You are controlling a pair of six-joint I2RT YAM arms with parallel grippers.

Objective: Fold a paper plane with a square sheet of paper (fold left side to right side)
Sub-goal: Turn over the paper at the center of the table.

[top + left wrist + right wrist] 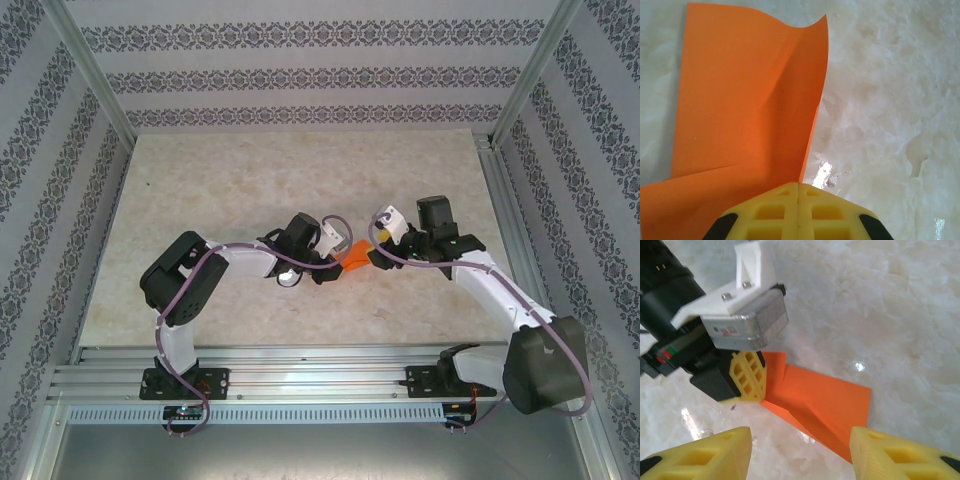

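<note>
Your marbled table (250, 180) carries the square sheet of paper (825, 400) near its middle, between the two arms, lying creased with one orange layer folded over another and a corner curling up. Your left gripper (798, 187) has its yellow fingers pressed together, tips down at the sheet's edge, with paper pinched between them. Your right gripper (800, 440) faces the sheet from the opposite side, fingers spread wide and clear of the paper.

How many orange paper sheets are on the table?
1. The thin bright orange paper sheet lies between the shut left hand, touching it, and the open right hand.
</note>
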